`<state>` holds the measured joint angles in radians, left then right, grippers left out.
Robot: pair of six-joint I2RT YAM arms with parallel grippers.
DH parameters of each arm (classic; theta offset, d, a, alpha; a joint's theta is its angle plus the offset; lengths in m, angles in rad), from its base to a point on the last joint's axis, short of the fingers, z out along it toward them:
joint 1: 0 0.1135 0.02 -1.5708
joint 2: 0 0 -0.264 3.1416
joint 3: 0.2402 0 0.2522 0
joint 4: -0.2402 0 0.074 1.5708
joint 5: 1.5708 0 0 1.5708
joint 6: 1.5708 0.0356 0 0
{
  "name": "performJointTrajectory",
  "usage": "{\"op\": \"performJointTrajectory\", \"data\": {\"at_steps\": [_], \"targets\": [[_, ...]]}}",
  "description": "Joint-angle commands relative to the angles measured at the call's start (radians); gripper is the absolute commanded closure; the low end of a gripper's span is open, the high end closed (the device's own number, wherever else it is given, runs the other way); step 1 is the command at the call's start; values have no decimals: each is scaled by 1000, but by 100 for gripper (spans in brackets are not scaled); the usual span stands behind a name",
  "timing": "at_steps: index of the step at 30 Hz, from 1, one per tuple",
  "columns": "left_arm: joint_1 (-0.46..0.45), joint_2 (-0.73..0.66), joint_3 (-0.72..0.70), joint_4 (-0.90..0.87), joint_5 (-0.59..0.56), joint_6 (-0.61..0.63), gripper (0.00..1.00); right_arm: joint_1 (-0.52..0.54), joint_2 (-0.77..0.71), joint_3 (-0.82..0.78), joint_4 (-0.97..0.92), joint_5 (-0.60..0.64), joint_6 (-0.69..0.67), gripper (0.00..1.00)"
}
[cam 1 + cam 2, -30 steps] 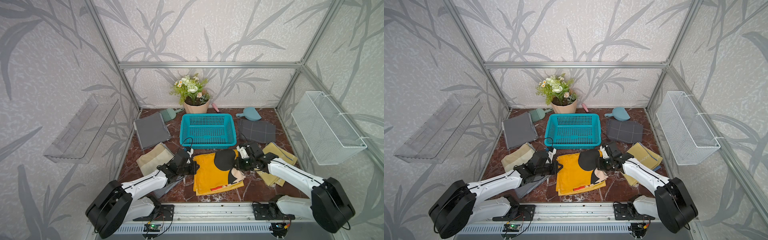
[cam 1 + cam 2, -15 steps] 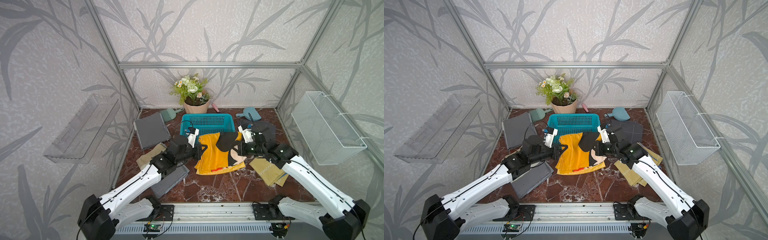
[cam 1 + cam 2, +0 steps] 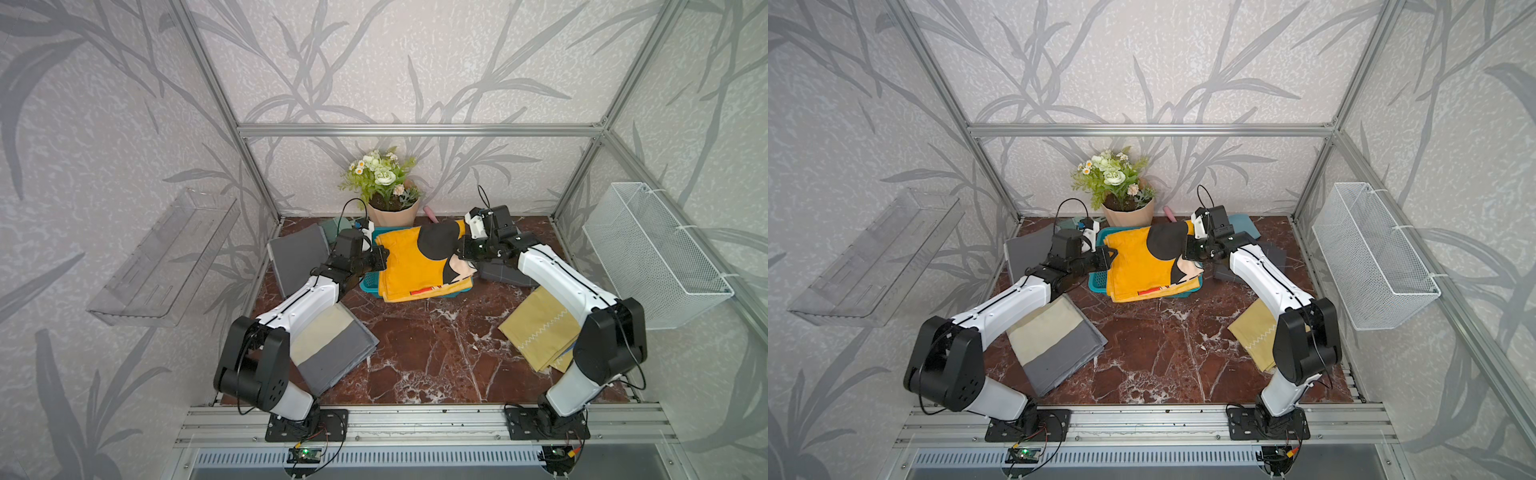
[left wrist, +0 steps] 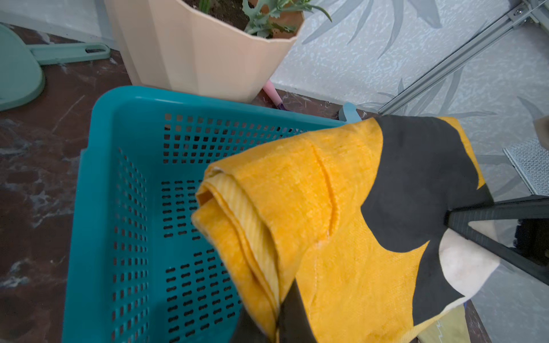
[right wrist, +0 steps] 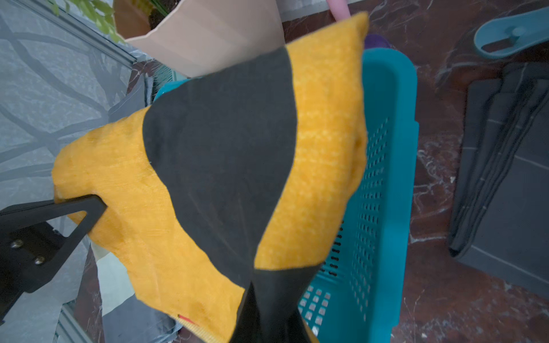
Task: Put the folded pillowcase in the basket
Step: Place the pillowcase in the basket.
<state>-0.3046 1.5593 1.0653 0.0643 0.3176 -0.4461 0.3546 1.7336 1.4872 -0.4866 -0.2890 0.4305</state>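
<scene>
Looking at the yellow-and-black folded pillowcase [image 3: 419,266] held up in the air right over the turquoise basket [image 3: 368,286], covering most of it and drooping past the near rim. Pinched tight on opposite edges by the left gripper [image 3: 384,258] and the right gripper [image 3: 464,249], both clamped shut on the fabric. Not down inside yet, going by the left wrist view.

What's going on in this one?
Both arms hold the folded yellow-and-black pillowcase between them: the left hand and the right hand are each shut on an opposite side edge. It hangs over the teal basket, covering most of it, and is not yet let go.
</scene>
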Motion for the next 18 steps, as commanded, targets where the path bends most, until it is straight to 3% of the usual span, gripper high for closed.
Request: {"op": "performJointTrajectory", "data": {"at_steps": [1, 7, 18], "targets": [[39, 68, 94, 97, 29, 23, 100, -8, 72, 91, 18, 0, -15, 100], [78, 245, 217, 47, 104, 46, 100, -11, 205, 171, -7, 3, -7, 100], [93, 339, 171, 55, 79, 77, 100, -17, 333, 168, -28, 37, -19, 100]]}}
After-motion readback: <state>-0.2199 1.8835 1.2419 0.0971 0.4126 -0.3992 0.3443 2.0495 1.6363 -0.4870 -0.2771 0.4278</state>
